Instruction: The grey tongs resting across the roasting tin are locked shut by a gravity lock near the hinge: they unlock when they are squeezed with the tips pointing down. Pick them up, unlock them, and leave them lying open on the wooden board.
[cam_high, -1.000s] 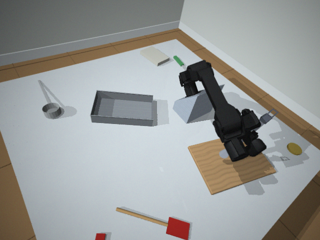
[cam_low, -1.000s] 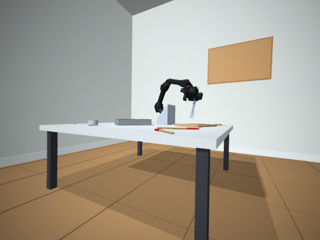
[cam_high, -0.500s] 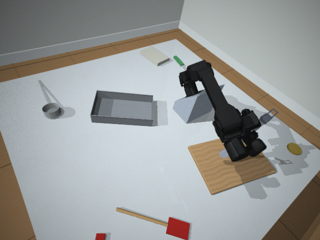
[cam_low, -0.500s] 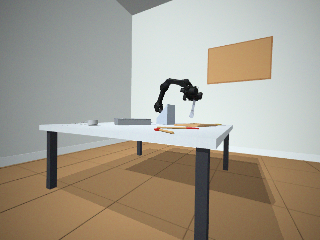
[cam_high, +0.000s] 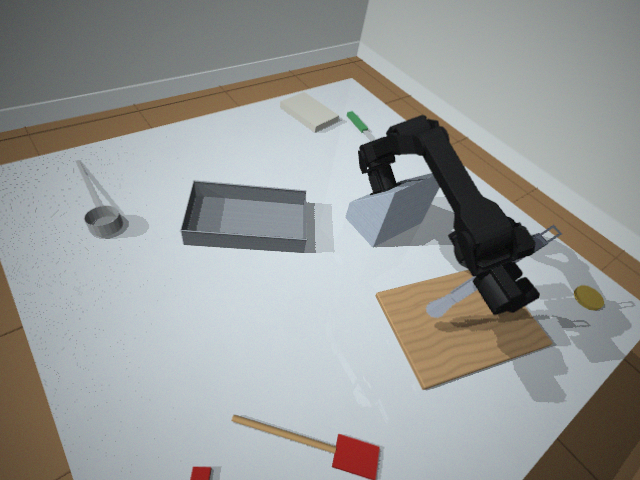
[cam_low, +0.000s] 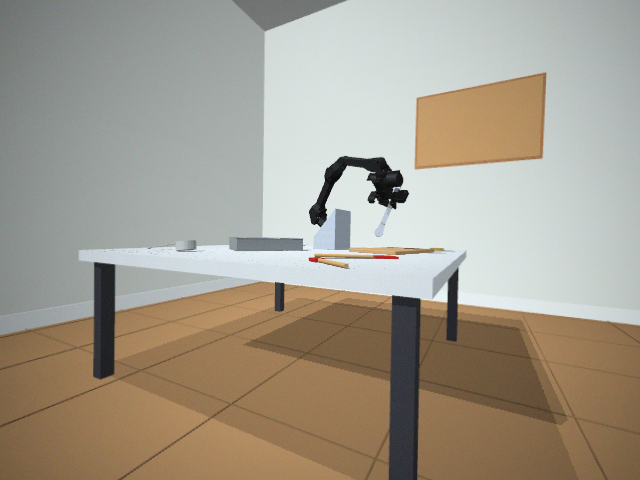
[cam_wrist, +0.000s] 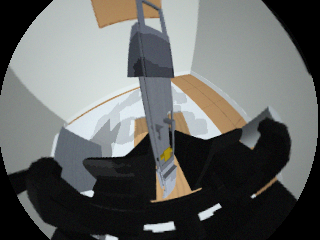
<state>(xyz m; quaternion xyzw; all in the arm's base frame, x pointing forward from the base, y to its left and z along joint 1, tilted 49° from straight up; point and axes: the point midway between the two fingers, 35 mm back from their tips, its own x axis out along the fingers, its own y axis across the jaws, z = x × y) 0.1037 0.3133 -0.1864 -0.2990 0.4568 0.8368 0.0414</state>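
My gripper (cam_low: 391, 202) (cam_wrist: 159, 131) is shut on the grey tongs (cam_high: 454, 298) (cam_low: 383, 222) (cam_wrist: 158, 100) and holds them in the air above the wooden board (cam_high: 413, 356) (cam_low: 369, 250). The tongs tilt steeply, with their pale tips down and the end with the wire loop up. Their arms look close together; I cannot tell whether the lock is engaged. The fingers hide part of the arms in the top and exterior views. The roasting tin (cam_high: 242, 242) (cam_low: 266, 244) stands left of the board, with no tongs on it.
A blue-grey wedge block (cam_high: 408, 214) (cam_low: 333, 235) stands beside the arm's base. A yellow disc (cam_high: 589, 297) lies right of the board. A red spatula (cam_high: 356, 456), a round metal cup (cam_high: 103, 223), a cream block (cam_high: 309, 110) and a green handle (cam_high: 356, 121) lie farther off.
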